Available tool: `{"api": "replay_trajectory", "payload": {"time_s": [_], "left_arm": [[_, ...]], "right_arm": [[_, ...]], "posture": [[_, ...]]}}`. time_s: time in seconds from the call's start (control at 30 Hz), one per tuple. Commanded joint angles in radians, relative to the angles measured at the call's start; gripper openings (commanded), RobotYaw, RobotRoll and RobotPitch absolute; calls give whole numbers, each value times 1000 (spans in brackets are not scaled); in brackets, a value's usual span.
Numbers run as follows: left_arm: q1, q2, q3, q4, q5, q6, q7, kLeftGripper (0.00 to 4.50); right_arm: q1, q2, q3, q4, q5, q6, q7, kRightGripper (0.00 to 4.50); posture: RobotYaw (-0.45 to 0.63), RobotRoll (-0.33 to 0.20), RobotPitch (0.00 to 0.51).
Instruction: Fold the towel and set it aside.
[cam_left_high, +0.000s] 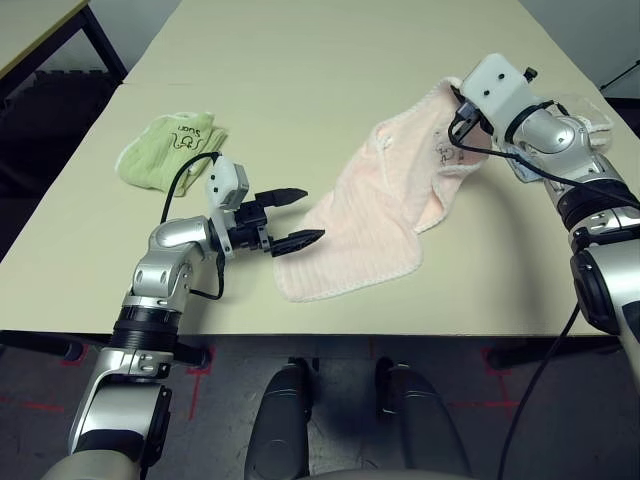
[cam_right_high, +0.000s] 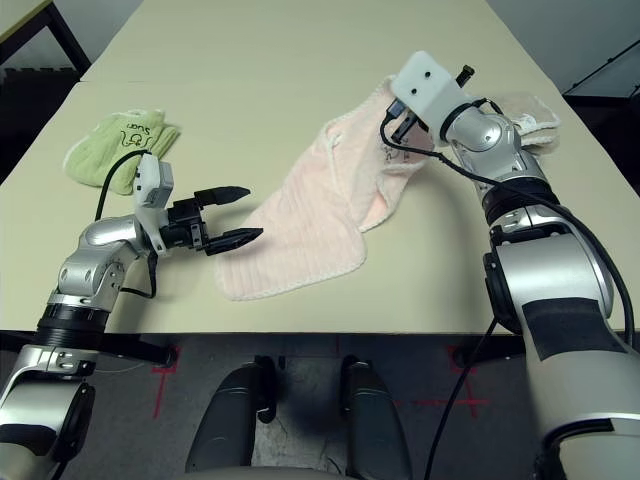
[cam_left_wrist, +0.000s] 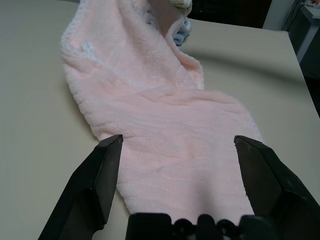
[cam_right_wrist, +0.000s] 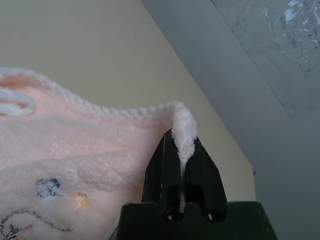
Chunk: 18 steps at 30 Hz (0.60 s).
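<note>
The pink towel (cam_left_high: 365, 215) lies stretched on the desk (cam_left_high: 300, 80), with its far corner lifted by the right gripper (cam_right_wrist: 184, 150), whose fingers are closed on the white trim, probably to bring it over for a fold. The left gripper (cam_left_high: 292, 217) waits with fingers wide apart at the near end, ready to take it.

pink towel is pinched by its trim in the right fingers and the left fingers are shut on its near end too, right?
Not quite. The right gripper does pinch the pink towel by its white trim, but the left gripper is open. The left wrist view shows its fingers spread wide at the towel's near end, not closed on it.
</note>
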<state>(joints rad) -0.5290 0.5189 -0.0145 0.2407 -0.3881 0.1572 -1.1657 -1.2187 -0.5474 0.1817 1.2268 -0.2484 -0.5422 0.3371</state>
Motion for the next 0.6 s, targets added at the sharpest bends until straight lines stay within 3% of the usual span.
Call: {"api": "replay_trajectory", "payload": {"time_s": [0.03, 0.17, 0.4, 0.5, 0.6], "left_arm": [[11, 14, 0, -24, 4, 18, 4, 4500], [-8, 0, 7, -11, -2, 33, 24, 4500], [-29, -19, 1, 14, 6, 29, 37, 4500], [-32, -24, 1, 18, 8, 27, 40, 4500], [-31, -29, 2, 19, 9, 25, 43, 4500]], "right_arm": [[0, 13, -31, 31, 11, 16, 1, 18], [-50, 51, -45, 39, 14, 28, -9, 18], [-244, 132, -155, 38, 98, 17, -35, 18], [-325, 163, -245, 29, 193, -1, 21, 18], [-378, 198, -358, 5, 340, -15, 184, 18]], "posture": [[39, 0, 174], [34, 0, 169], [27, 0, 165], [26, 0, 166], [25, 0, 167]]}}
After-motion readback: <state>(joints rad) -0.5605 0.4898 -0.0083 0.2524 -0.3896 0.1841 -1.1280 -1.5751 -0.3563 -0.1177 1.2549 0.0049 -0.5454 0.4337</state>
